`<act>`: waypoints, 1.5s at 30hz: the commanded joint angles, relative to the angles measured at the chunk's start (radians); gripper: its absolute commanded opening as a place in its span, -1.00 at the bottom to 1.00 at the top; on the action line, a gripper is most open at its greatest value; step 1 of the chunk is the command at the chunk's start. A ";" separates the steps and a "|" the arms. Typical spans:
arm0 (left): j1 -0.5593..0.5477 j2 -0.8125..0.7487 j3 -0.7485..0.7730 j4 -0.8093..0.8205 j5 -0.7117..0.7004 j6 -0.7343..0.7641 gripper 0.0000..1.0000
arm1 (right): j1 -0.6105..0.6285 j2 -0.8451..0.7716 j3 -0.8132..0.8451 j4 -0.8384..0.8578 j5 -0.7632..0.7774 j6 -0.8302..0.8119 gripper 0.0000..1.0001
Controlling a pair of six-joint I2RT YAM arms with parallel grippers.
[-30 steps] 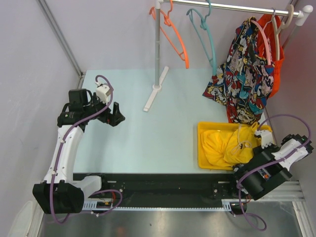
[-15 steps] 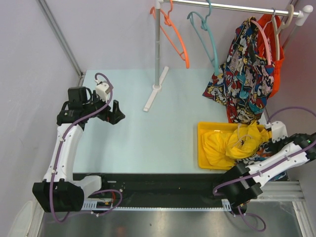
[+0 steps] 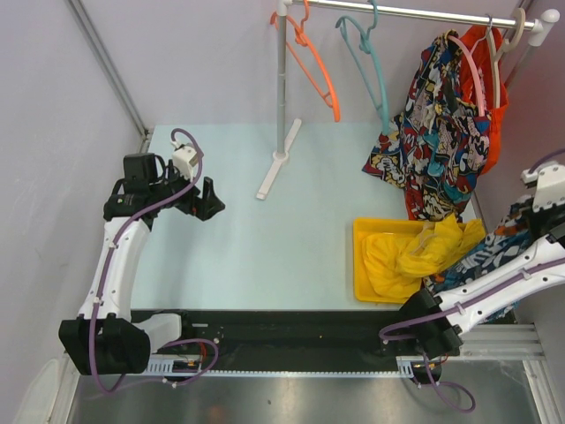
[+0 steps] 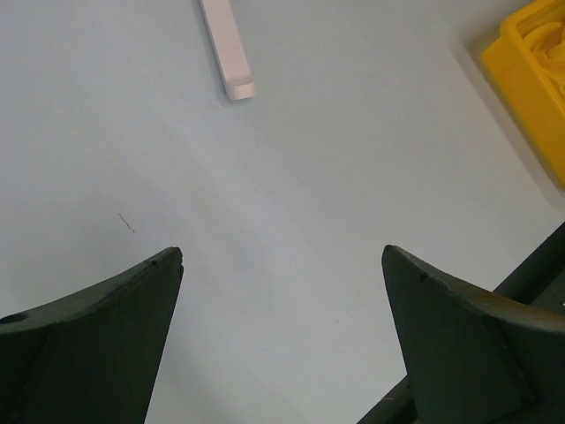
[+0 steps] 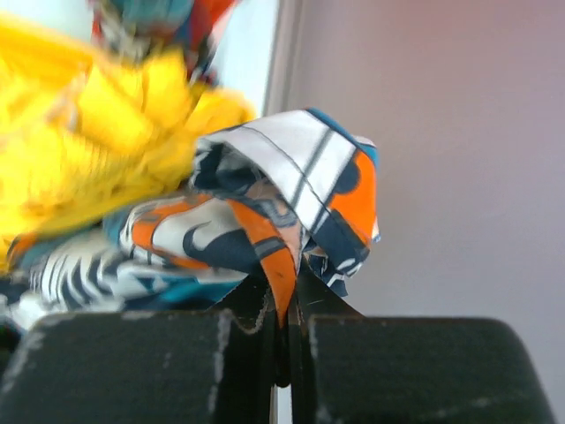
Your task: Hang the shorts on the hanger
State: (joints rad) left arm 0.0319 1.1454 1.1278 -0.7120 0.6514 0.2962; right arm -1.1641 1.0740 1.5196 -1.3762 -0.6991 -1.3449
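The shorts (image 5: 300, 203), in a navy, teal, orange and white print, are pinched in my shut right gripper (image 5: 287, 300). In the top view they hang (image 3: 491, 251) under the raised right arm at the table's far right edge. The plain yellow garment (image 3: 433, 247) is draped against them, mostly still in the tray. The teal hanger (image 3: 372, 66) hangs empty by its hook from the rail at the back. My left gripper (image 3: 205, 199) is open and empty over the left of the table; its jaws stand wide apart in the left wrist view (image 4: 282, 265).
A yellow tray (image 3: 364, 269) sits at the right front. An orange hanger (image 3: 311, 66) hangs on the rail beside the rack post (image 3: 282, 84); the rack's white foot (image 3: 275, 163) lies on the table. Comic-print shorts (image 3: 437, 141) on a pink hanger and an orange garment hang at the back right.
My right arm has risen and swung to the far right, pulling the printed shorts up out of the tray. The yellow garment was dragged right with them. The left arm barely moved.
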 commanded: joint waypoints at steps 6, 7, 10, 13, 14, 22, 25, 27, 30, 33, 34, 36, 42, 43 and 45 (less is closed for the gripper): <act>-0.006 0.004 0.030 0.049 0.037 -0.006 0.99 | 0.043 0.092 0.389 -0.008 -0.234 0.346 -1.00; -0.007 0.004 0.029 0.051 0.037 -0.005 1.00 | 0.047 0.090 0.418 0.011 -0.240 0.372 -1.00; -0.006 0.001 0.020 0.062 0.039 -0.011 1.00 | 0.063 0.081 0.473 0.078 -0.272 0.475 -1.00; -0.007 0.000 0.020 0.068 0.036 -0.015 0.99 | 0.086 0.075 0.511 0.158 -0.307 0.593 -1.00; -0.007 -0.001 0.020 0.072 0.033 -0.019 0.99 | 0.107 0.076 0.539 0.178 -0.315 0.621 -1.00; -0.007 -0.018 0.033 0.103 0.059 -0.045 0.99 | 0.221 0.109 0.637 0.359 -0.480 0.993 -1.00; -0.007 -0.039 0.027 0.132 0.063 -0.063 0.99 | 0.294 0.115 0.617 0.336 -0.562 1.039 -1.00; -0.006 -0.050 0.030 0.141 0.068 -0.075 1.00 | 0.354 0.092 0.582 0.336 -0.576 1.052 -1.00; -0.007 -0.062 0.032 0.147 0.082 -0.081 0.99 | 0.455 0.034 0.507 0.441 -0.614 1.145 -1.00; -0.007 -0.069 0.033 0.151 0.085 -0.088 1.00 | 0.567 -0.034 0.352 0.685 -0.651 1.355 -1.00; -0.007 -0.076 0.033 0.152 0.083 -0.091 0.99 | 0.593 -0.043 0.284 0.747 -0.652 1.409 -1.00; -0.007 -0.085 0.026 0.155 0.086 -0.095 1.00 | 0.703 -0.039 0.246 0.812 -0.633 1.470 -1.00; -0.006 -0.115 0.001 0.149 0.077 -0.083 0.99 | 1.361 0.083 0.275 0.480 -0.128 1.201 -1.00; -0.006 -0.119 0.006 0.144 0.058 -0.081 0.99 | 1.442 0.089 0.258 0.489 -0.072 1.182 -1.00; -0.003 -0.125 0.012 0.132 0.028 -0.092 0.99 | 1.655 0.107 0.234 0.509 0.079 1.152 -1.00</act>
State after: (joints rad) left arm 0.0307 1.0531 1.1267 -0.5861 0.7010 0.2180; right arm 0.1963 1.1515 1.7813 -0.8379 -0.9661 -0.1081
